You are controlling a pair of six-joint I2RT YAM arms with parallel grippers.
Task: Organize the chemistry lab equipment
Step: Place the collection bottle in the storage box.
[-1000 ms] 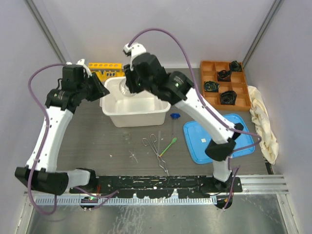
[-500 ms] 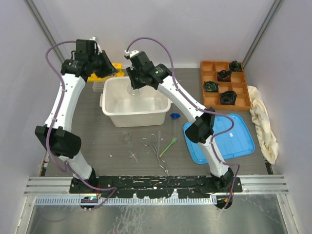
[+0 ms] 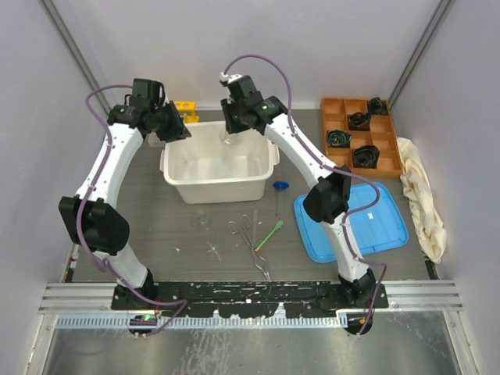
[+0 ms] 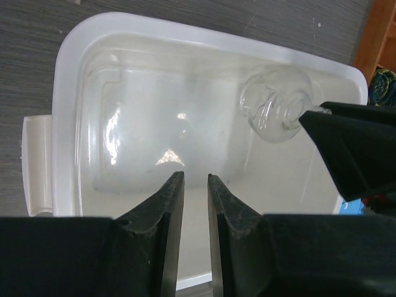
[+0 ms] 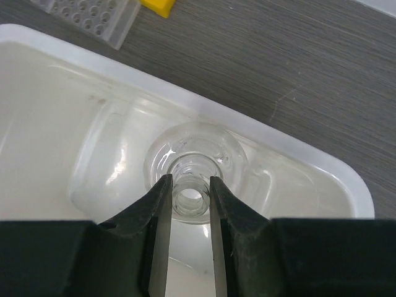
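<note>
My right gripper (image 5: 189,182) is shut on the neck of a small clear glass flask (image 5: 192,154), holding it over the back of the white tub (image 3: 220,191). In the left wrist view that flask (image 4: 275,111) hangs at the tub's far right corner. My left gripper (image 4: 195,178) hovers over the tub's left side, its fingers a narrow gap apart with nothing between them. Another small flask (image 3: 201,219), metal tongs (image 3: 248,233), a green spatula (image 3: 270,233) and a blue-based cylinder (image 3: 280,191) lie on the table in front of the tub.
A yellow rack (image 3: 186,107) and a clear plastic rack (image 5: 86,12) sit behind the tub. A blue lid (image 3: 367,226) lies to the right, with an orange compartment tray (image 3: 348,160) of black objects behind it. A cream cloth (image 3: 422,199) lies along the right edge.
My left arm has swung from the left of the tub up to its back left corner. The right gripper has carried the flask toward the tub's back right.
</note>
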